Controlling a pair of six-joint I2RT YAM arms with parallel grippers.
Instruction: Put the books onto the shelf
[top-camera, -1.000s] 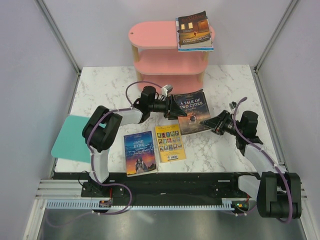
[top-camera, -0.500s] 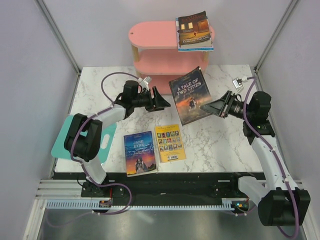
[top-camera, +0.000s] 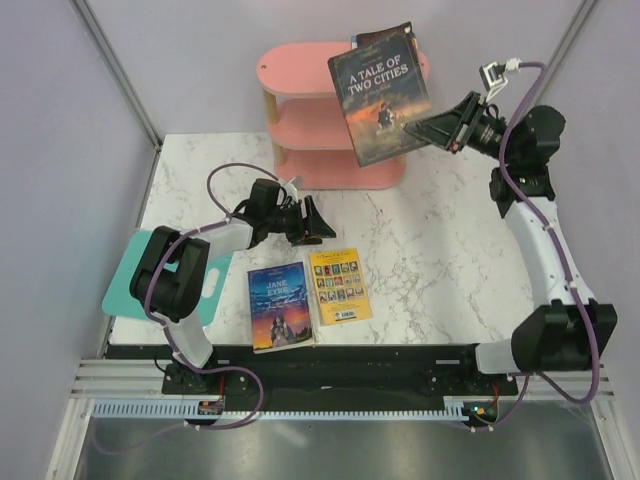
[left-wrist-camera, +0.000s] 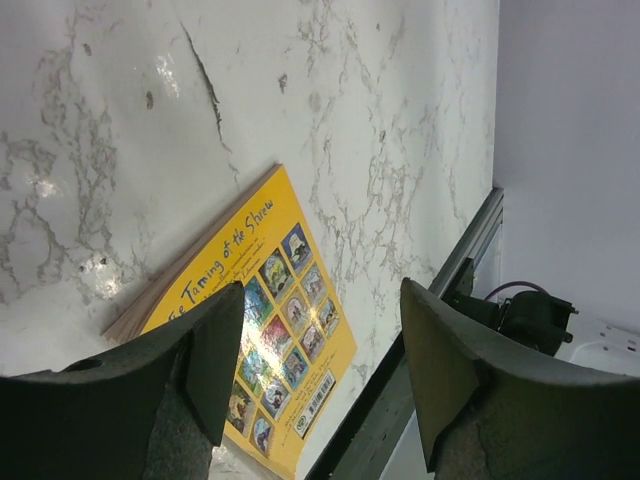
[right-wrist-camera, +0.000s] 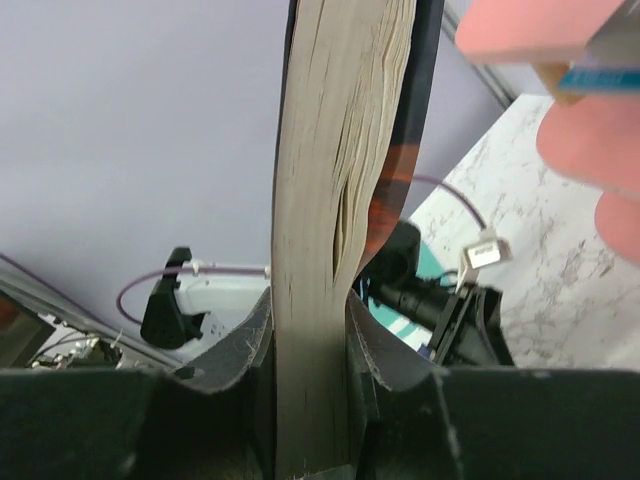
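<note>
Clamping the dark book (top-camera: 380, 95), the right hand (top-camera: 432, 125) held it at the shelf (top-camera: 300, 68) top for stacking; the left hand (top-camera: 318, 222) gaped near the yellow book (top-camera: 340, 285).

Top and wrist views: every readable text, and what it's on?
"A TALE OF TWO CITIES": dark book in the right tool.
"JANE EYRE": blue book on the table.
"The Taming of the Shrew": yellow book, left wrist view.
Other small print on the covers: too small to read.
</note>
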